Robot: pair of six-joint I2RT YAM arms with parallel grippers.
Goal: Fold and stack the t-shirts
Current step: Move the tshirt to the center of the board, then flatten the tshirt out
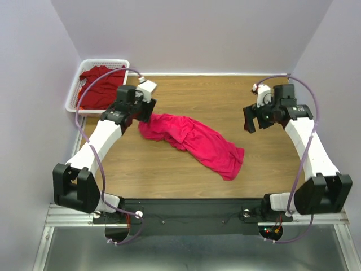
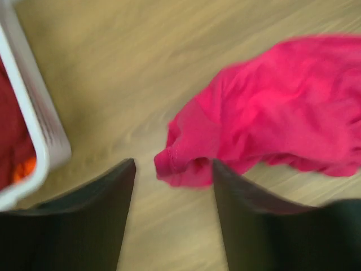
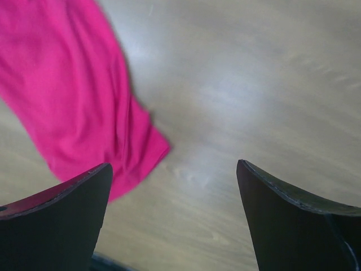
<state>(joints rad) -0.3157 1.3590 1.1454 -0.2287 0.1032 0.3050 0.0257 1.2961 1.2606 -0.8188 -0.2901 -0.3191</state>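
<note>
wood table [image 1: 225,101]; basket [image 1: 74,93] near pink t-shirt [image 1: 194,141]

Item: enclosed work booth, seen from above.

- Table [image 1: 186,169]: flat top in warm mid-brown wood grain, the grain running left to right; fills the booth from wall to wall.
- Trim [image 1: 214,74]: thin white line along the table's far edge, where it meets the back wall.
- Back wall [image 1: 192,34]: plain, matte, pale lilac-white.
- Left wall [image 1: 28,84] and right wall [image 1: 338,56]: same plain finish, slightly more lilac.
- Black strip [image 1: 192,209]: along the table's near edge.
- Rail [image 1: 67,217]: silver slotted metal, just below the strip.
- Metal sheet [image 1: 197,254]: dull grey, nearest the camera.
- Light: even and soft; a pale sheen [image 3: 225,96] on the wood in the right wrist view.
</note>
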